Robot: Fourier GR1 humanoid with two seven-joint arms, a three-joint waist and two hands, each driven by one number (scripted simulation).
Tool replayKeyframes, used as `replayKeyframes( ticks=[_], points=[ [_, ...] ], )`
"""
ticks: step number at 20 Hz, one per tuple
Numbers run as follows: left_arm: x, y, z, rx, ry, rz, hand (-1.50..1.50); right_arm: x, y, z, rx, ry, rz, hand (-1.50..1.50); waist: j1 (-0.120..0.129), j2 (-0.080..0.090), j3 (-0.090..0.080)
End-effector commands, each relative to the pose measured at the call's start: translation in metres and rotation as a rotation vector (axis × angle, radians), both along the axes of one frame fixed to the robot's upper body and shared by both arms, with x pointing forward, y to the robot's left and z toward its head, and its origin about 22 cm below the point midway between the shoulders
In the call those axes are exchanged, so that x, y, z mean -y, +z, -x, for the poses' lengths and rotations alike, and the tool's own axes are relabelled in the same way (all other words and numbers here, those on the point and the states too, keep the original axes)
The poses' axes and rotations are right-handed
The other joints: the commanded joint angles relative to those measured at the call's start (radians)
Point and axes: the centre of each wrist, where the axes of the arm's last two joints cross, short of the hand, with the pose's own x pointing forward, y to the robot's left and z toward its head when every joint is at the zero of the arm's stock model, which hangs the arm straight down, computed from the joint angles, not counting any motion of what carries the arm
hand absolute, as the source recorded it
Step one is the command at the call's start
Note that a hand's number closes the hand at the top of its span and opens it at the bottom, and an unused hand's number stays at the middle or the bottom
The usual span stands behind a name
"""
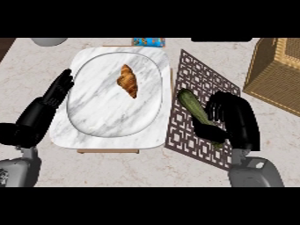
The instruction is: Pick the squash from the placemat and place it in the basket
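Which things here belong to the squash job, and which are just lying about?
Job: squash, placemat, basket, right hand curled over the squash.
Lying about: marble plate, croissant, blue item, left hand resting open beside the plate.

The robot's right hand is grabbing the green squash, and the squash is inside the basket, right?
Not quite. In the head view, the right hand does curl its fingers round the green squash, but the squash lies on the placemat, not inside the basket.
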Motion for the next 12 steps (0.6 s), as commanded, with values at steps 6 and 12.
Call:
replayKeyframes(
  ticks=[6, 12],
  points=[
    [0.011, 0.003, 0.003, 0.004, -0.008, 0.002, 0.0, -0.01, 0.101, 0.043, 0.185, -0.109, -0.176, 1.5, -0.003, 0.002, -0.001],
    [-0.006, 0.008, 0.0, -0.006, -0.013, -0.004, 0.0, 0.018, 0.134, 0.028, 0.191, -0.271, -0.047, 1.5, 0.001, 0.004, 0.0]
  ],
)
